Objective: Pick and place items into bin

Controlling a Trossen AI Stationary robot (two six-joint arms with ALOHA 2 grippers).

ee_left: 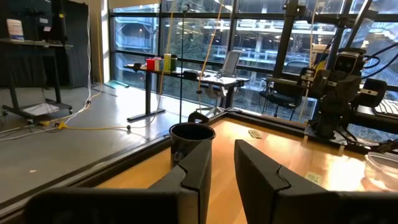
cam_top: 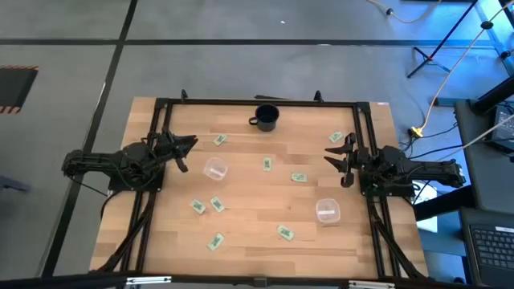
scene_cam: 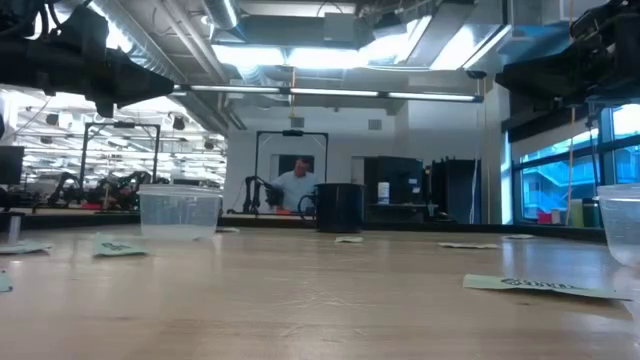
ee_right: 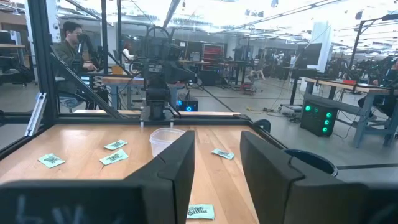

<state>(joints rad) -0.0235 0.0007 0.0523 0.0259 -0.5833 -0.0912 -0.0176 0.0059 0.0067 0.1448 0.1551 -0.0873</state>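
**A:** Packets, small, flat, wrapped in green and white, are seen scattered over the pale wooden table: 8 can be counted, such as one at centre and one at lower left. None is seen inside either clear plastic cup, left of centre or at lower right.

**B:** So nothing is judged placed yet?

**A:** All 8 appear left to do. The left gripper is held at the left edge, fingers slightly apart and empty; the right gripper at the right edge, spread and empty. A black mug stands at upper centre.
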